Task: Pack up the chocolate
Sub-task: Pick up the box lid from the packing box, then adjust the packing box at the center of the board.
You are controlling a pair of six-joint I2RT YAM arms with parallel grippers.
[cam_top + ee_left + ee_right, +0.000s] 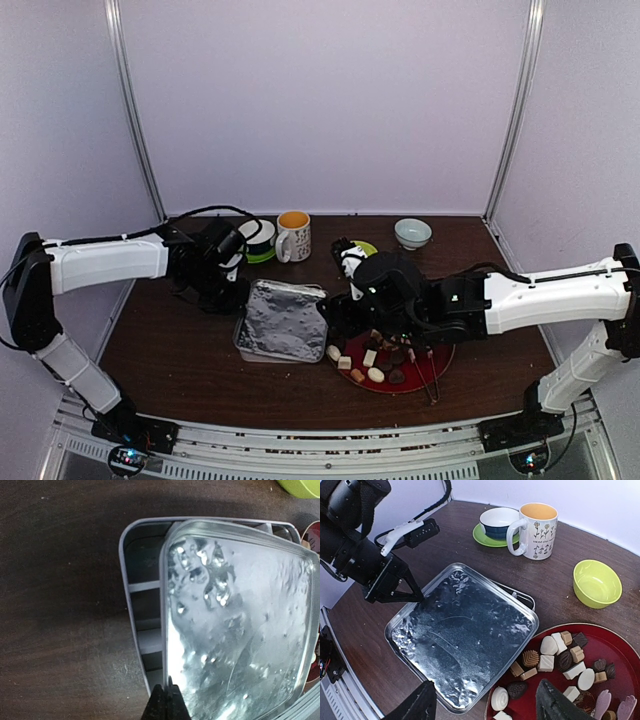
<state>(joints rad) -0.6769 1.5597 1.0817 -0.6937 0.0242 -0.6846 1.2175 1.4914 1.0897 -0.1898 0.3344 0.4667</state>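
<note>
Right claw point(486, 682) over chocolate point(546, 662) on red plate point(620, 645)

1. Lid point(462, 640): bare bright metal, mirror-glossy, its face dimpled and crinkled with embossing that catches the light.
2. Tin point(142, 587) beneath it: dull grey walls and dividers, smooth and matt.
3. Counter point(560, 580): dark brown wood grain with a low sheen.
4. Plate point(620, 640): red, smooth and glossy.
5. Chocolate point(547, 645): smooth, satin-surfaced pieces, a few ribbed on top.
6. Mug point(537, 530) and lime bowl point(596, 583): shiny, glazed-looking ceramic.
7. Left claw point(419, 598): matt black, plastic-looking fingers.
</note>
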